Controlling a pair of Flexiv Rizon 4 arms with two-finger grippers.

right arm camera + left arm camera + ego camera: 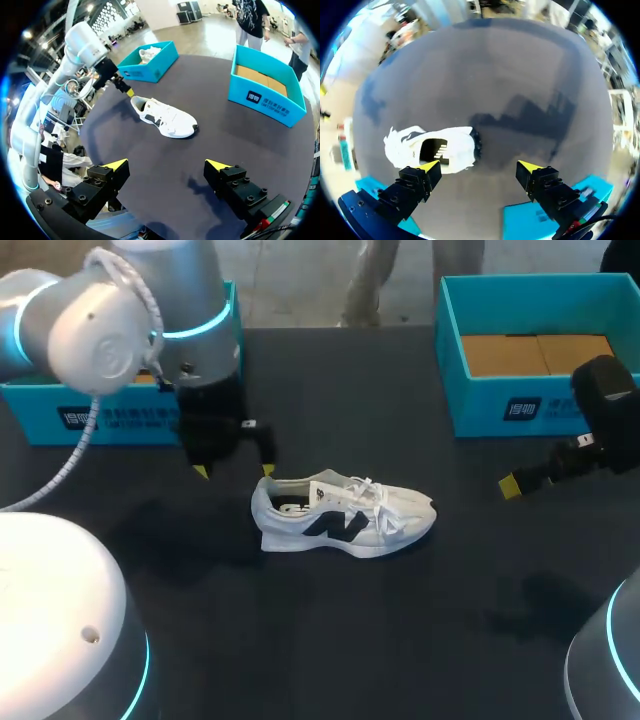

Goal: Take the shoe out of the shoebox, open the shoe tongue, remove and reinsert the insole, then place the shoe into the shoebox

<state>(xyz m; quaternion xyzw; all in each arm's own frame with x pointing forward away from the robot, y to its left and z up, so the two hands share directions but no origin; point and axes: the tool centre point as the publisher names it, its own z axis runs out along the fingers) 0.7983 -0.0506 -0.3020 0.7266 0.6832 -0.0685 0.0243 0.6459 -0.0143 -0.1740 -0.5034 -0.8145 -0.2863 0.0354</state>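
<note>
From the head view, the shoe (pixel 345 515) stands on its sole on the dark bench (pixel 400 640), out of the box, so the step in hand looks like opening the tongue. The left pincer (pixel 235 471) hangs just behind and above the heel, its 2 yellow tips spread and nothing between them. The right pincer (pixel 515 485) waits well apart, past the toe, in front of the teal shoebox (pixel 500 410) with the bare cardboard floor. A second teal box (pixel 110 415) sits behind the left arm. In the left wrist view, the left pincer (pixel 481 166) gapes wide and the shoe (pixel 460 150) lies ahead of 1 finger, off the gap's centre, heel opening nearest that tip. The next move probably calls for centring over the collar and lowering to pin the heel. In the right wrist view, the right pincer (pixel 167 165) is wide and empty, with the shoe (pixel 167 117) well ahead, side-on; it would need to close in on the laces to lift the tongue.
</note>
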